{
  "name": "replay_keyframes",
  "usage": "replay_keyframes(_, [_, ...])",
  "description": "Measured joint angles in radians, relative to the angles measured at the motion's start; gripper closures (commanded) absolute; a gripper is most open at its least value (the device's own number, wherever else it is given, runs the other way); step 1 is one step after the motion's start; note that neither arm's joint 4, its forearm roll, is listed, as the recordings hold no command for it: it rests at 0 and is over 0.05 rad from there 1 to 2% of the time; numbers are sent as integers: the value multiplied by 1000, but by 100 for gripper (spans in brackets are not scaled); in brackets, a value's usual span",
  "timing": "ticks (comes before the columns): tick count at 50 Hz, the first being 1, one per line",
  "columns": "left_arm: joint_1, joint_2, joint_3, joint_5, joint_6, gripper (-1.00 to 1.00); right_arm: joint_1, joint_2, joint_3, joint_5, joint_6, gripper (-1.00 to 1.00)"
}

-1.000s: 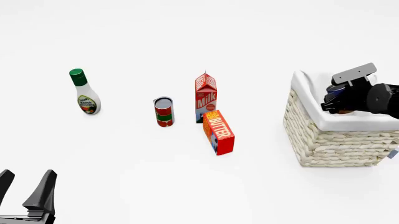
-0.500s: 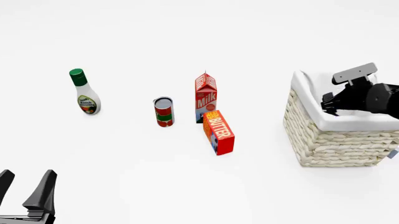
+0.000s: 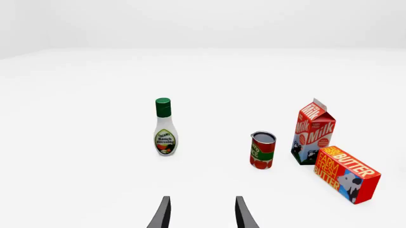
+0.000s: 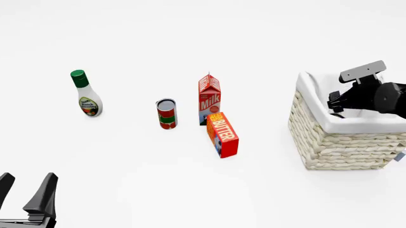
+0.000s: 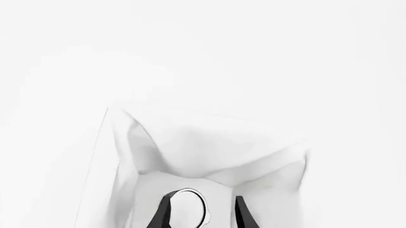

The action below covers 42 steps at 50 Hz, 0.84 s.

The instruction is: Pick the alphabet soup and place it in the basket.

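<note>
Over the basket [image 4: 330,137] at the table's right side, the right gripper [image 4: 335,105] hangs with its fingers spread and holding nothing; in the right wrist view the two dark fingertips [image 5: 165,211] stand apart above a pale round disc with a thin dark rim, which I take for the flat top of the alphabet soup [image 5: 187,208], standing upright on the white cloth liner [image 5: 209,152] inside the basket. From the front view the can itself is hidden behind the basket's wall except for a bit of its dark-rimmed top. Judged as a handling matter: a small rigid metal can, fairly dense for its size, smooth label and so somewhat slippery, not fragile; best taken across the cylinder's middle with the fingers square to its side, should it need resetting. The soft liner may let it lean. Further out, near the table's centre, stand the red-and-green can [image 4: 167,114], the milk carton [image 4: 209,99] and, just in front of that, the butter box [image 4: 223,134]; the dressing bottle [image 4: 83,94] stands well apart toward the left. At the near left corner the left gripper [image 4: 24,192] rests idle, fingers apart, empty.
</note>
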Motion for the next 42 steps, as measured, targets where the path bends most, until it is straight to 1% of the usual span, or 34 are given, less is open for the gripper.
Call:
replay_keyframes(11, [0, 0, 0, 0, 0, -100, 3, -53, 9, 15, 1, -100])
replay_keyframes(22, [0, 0, 0, 0, 0, -100, 5, -143, 19, 45, -4, -100])
replay_keyframes(31, [0, 0, 0, 0, 0, -100, 14, -242, 22, 84, -8, -100])
replay_keyframes(42, [0, 0, 0, 0, 0, -100, 35, -407, 46, 134, -8, -100])
